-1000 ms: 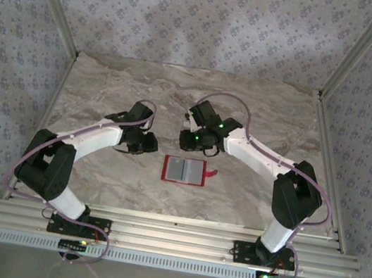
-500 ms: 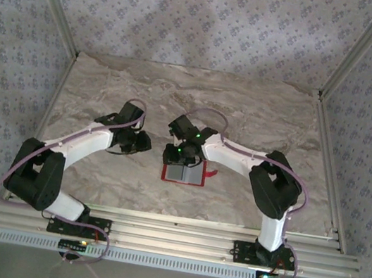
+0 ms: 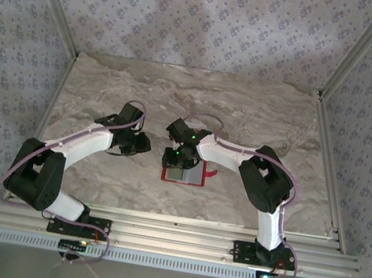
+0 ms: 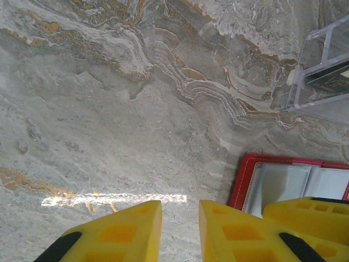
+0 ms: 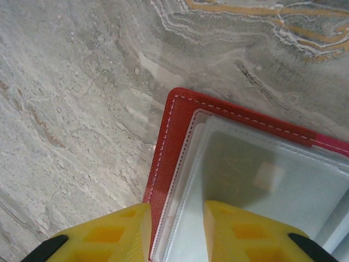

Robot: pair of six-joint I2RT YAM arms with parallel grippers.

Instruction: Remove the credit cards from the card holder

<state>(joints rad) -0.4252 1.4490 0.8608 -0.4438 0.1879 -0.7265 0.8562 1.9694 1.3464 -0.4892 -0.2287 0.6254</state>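
The card holder (image 3: 191,176) lies open and flat on the marble, red rim around pale pockets. My right gripper (image 3: 176,159) hangs low over its left end. In the right wrist view the right gripper (image 5: 177,234) is open, its yellow fingers (image 5: 109,237) straddling the holder's red left edge (image 5: 166,147). A dark credit card (image 5: 240,164) shows through the frosted pocket, still inside it. My left gripper (image 3: 140,144) sits just left of the holder; in its own view the left gripper (image 4: 180,229) is slightly open over bare marble, with the holder's corner (image 4: 242,180) to its right.
A clear plastic rectangle (image 4: 311,87) lies on the marble beyond the holder, with a dark card-like strip (image 4: 327,73) in it. The holder's snap tab (image 3: 211,174) points right. Patterned walls enclose the table (image 3: 108,90) on three sides.
The right arm swung left and toward the near edge, bringing its gripper down over the holder's left end, and its jaws widened. The left arm shifted slightly.
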